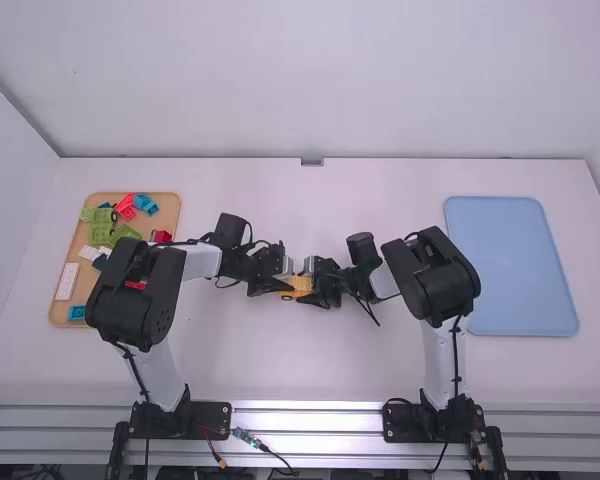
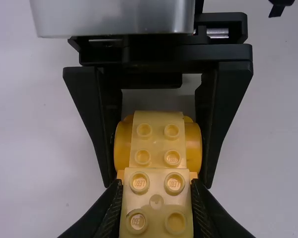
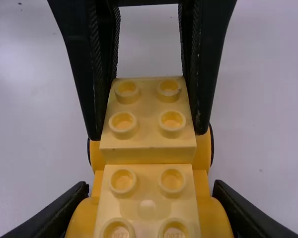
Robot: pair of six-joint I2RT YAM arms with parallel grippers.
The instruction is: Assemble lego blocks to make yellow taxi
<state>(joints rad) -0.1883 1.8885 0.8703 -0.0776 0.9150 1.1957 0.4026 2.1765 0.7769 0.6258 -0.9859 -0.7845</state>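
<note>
At the table's middle, my left gripper and my right gripper meet from opposite sides at a yellow lego car. In the left wrist view my left gripper is shut on the near light-yellow studded brick of the car; the right fingers flank the orange-yellow rounded wheels at the far end. In the right wrist view my right gripper is shut on the near wheel end of the car, while the left fingers clasp its far, raised studded brick.
On the left stands a tan tray with green, red, blue and white lego pieces, partly behind the left arm. A light-blue tray lies on the right side of the table.
</note>
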